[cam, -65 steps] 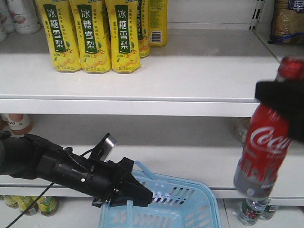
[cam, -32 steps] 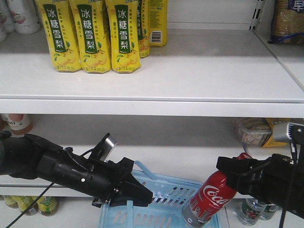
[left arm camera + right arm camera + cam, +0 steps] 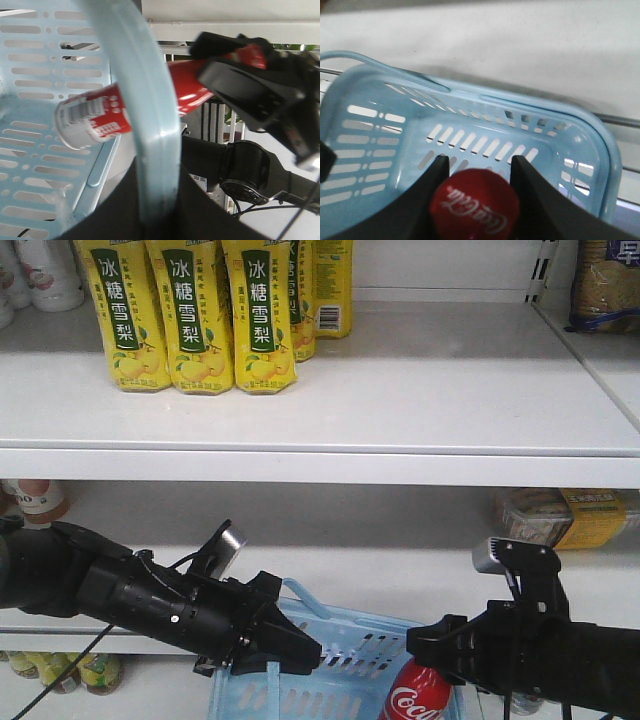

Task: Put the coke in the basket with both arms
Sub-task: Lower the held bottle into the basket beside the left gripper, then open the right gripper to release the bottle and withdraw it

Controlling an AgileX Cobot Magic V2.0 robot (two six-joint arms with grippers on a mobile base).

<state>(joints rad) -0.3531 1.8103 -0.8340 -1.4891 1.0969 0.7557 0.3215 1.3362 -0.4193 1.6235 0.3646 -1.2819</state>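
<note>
Inside basket (image 3: 600, 145), right gripper (image 3: 476, 170) seemingly clamping coke (image 3: 475, 210)

The right gripper (image 3: 425, 645) now sits lower than a second ago, with the coke (image 3: 415, 702) still clamped between its jaws. The bottle has dropped from shelf height into the basket (image 3: 350, 660), its base below the rim.

Shop: white shelves (image 3: 400, 400) stocked with yellow drink cartons (image 3: 190, 315).
</note>
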